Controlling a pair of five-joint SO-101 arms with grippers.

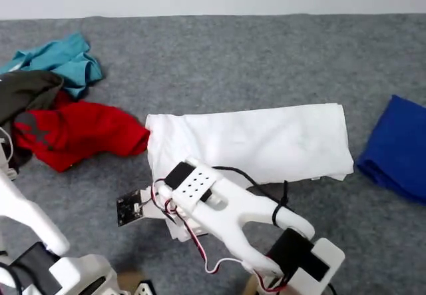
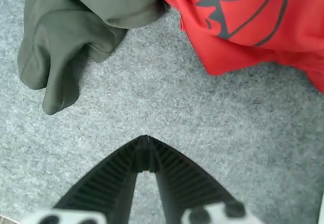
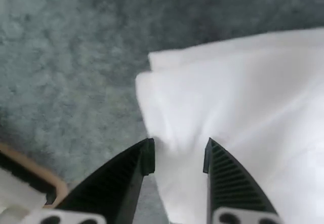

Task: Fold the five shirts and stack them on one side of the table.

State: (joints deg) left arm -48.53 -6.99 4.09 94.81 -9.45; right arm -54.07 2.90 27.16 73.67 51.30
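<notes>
Mid-worktop, item 1: white shirt (image 1: 253, 142). It is laid flat as a wide, partly folded band. The long axis runs left to right, roughly parallel to the near edge. One short end points at the red shirt (image 1: 73, 132) and lies just beside it, perhaps touching. The other short end points at the blue shirt (image 1: 396, 148) by the right edge, with a gap left between.

Handling, as judged: light, soft and limp, with no stiffness to hold a shape. Layers are likely to slip over one another when lifted. Some drag is expected from the rough grey worktop (image 1: 233, 55). A hold is best taken at a corner or along a short end, with all layers pinched together.

Right gripper (image 3: 178, 148): partly open and empty, set over the left near corner of the white shirt (image 3: 243, 97).

Left gripper (image 2: 147, 142): closed tip to tip, with nothing held. It is poised above bare worktop on the near side of the olive shirt (image 2: 76, 32) and the red shirt (image 2: 253, 27).

Items 2–5, folded or bunched:
- The red, olive (image 1: 26, 92) and teal shirt (image 1: 63, 58) are heaped together at the far left.
- The blue shirt lies alone at the right edge.
</notes>
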